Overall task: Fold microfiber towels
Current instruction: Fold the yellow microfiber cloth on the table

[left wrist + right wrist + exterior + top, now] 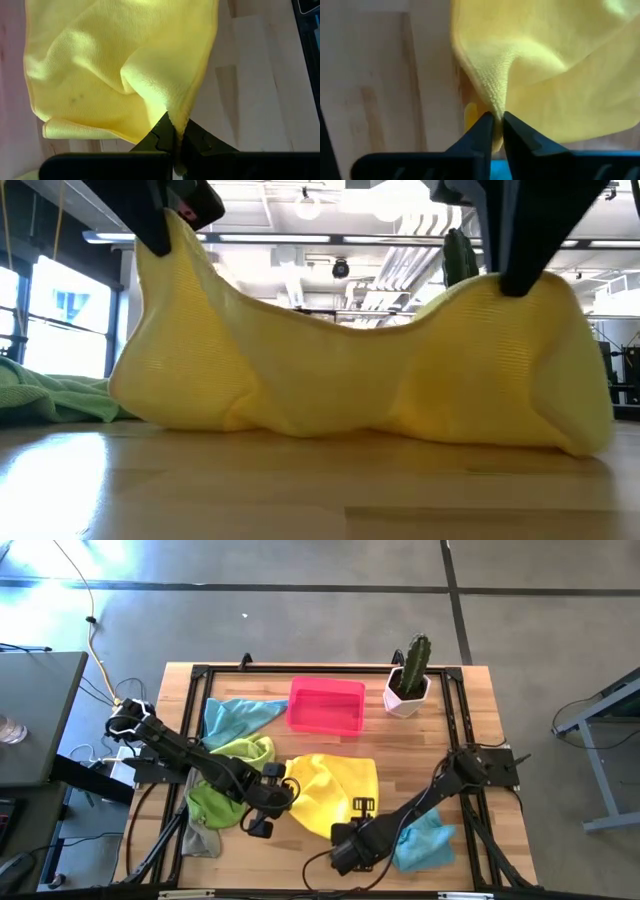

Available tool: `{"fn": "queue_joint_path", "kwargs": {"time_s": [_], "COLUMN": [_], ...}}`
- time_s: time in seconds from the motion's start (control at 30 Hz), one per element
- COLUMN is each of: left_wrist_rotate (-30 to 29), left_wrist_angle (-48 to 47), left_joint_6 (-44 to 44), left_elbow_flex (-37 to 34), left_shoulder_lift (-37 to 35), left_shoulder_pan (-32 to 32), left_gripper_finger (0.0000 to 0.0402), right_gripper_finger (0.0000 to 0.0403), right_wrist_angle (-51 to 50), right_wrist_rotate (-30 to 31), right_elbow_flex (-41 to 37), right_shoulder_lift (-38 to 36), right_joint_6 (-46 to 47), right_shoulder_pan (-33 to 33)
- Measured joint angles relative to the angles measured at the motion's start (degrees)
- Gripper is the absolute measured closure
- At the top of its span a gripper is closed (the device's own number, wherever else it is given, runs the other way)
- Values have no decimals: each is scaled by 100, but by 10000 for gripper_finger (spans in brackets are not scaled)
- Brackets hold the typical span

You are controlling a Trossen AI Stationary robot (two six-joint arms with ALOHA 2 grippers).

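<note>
Both grippers pinch the soft yellow microfiber towel (330, 792). My left gripper (176, 134) is clamped on one corner, the cloth running straight into its closed tips. My right gripper (498, 125) nips the other corner between fingers standing nearly together. From table height the towel hangs between the two grips, sagging in the middle with its lower edge on the wooden table (470, 720). I judge I'm holding it up by two corners so it can be laid over itself for a fold.

Around it lie a lime green towel (222, 795), a grey towel (200, 838), and light blue towels, one by my right arm (425, 840) and one farther back (232, 715). Behind, the pink rectangular plastic tray (326, 706) looks empty, and a white pot (405, 700) holds a cactus (414, 660).
</note>
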Motion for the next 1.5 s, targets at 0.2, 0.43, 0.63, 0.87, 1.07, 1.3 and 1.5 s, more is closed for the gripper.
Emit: {"fn": "queue_joint_path", "kwargs": {"time_s": [0.2,0.43,0.63,0.87,1.07,1.3,1.5], "left_wrist_rotate": [0,4,18,18,18,18,16], "left_wrist_angle": [1,1,1,25,32,29,27], "left_joint_6": [0,0,0,52,107,107,107], "left_elbow_flex": [0,0,0,0,0,0,1], "left_shoulder_lift": [0,0,0,0,0,0,0], "left_shoulder_pan": [2,2,2,2,2,2,2], "left_gripper_finger": [401,401,402,401,402,402,401], "right_gripper_finger": [322,320,320,287,245,243,262], "right_wrist_angle": [-6,44,312,888,837,549,122], "right_wrist_rotate": [76,602,1178,1478,1570,1947,1709], "right_elbow_flex": [0,0,0,0,0,0,315], "right_shoulder_lift": [0,0,33,598,1058,1206,1201], "right_joint_6": [998,2168,3239,3872,3881,3881,3914], "right_shoulder_pan": [173,426,883,1386,1450,1446,1546]}}
